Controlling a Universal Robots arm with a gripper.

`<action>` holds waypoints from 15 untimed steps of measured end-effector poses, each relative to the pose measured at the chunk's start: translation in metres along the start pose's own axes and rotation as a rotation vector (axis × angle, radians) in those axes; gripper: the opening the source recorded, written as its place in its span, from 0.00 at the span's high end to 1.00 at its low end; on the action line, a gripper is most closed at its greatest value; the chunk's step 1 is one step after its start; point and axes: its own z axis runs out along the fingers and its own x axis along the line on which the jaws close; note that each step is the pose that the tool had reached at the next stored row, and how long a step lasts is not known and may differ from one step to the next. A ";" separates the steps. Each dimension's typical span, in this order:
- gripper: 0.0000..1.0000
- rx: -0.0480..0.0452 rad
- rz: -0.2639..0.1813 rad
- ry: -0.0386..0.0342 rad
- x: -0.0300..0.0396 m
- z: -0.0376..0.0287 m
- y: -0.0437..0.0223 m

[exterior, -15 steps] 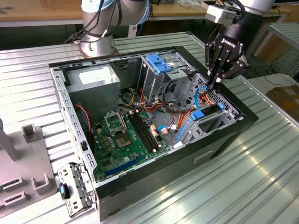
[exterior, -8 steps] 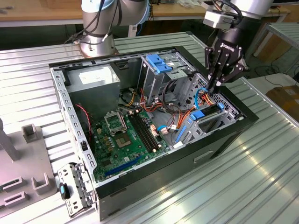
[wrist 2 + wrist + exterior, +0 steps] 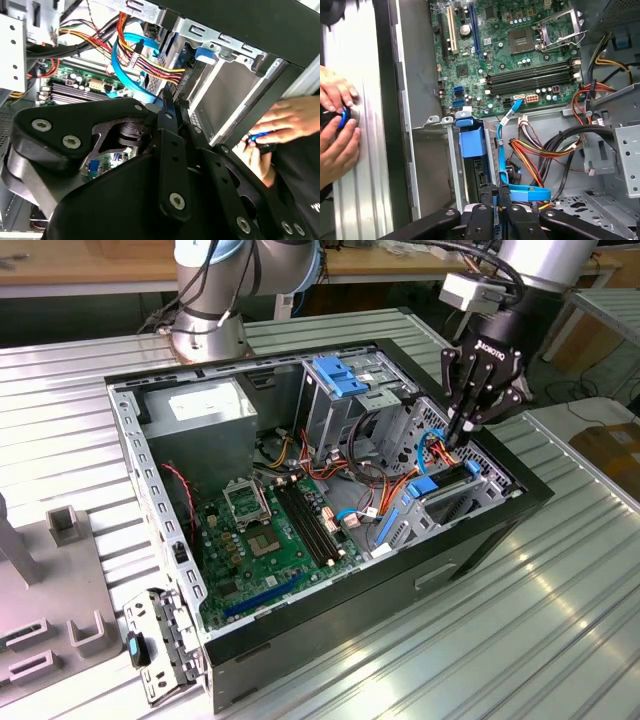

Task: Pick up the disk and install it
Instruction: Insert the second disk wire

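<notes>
Gripper [image 3: 458, 436] down in the case [image 3: 300, 610], jaws pinching the blue cable above the disk.

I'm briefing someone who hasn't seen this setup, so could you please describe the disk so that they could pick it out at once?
Start at the open computer case and go to its corner at the exterior view's right, where the gripper reaches in. The disk stands on edge in a metal bay just under the jaws. Its bright blue carrier frame sets it apart from the paler blue bracket and the thin blue cables nearby.
</notes>
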 end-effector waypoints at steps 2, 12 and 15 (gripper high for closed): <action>0.84 -0.0054 -0.006 -0.0454 0.0122 0.0029 -0.0014; 0.84 0.0314 -0.034 -0.1125 0.0223 0.0088 0.0073; 0.84 0.0337 -0.040 -0.1351 0.0246 0.0099 0.0087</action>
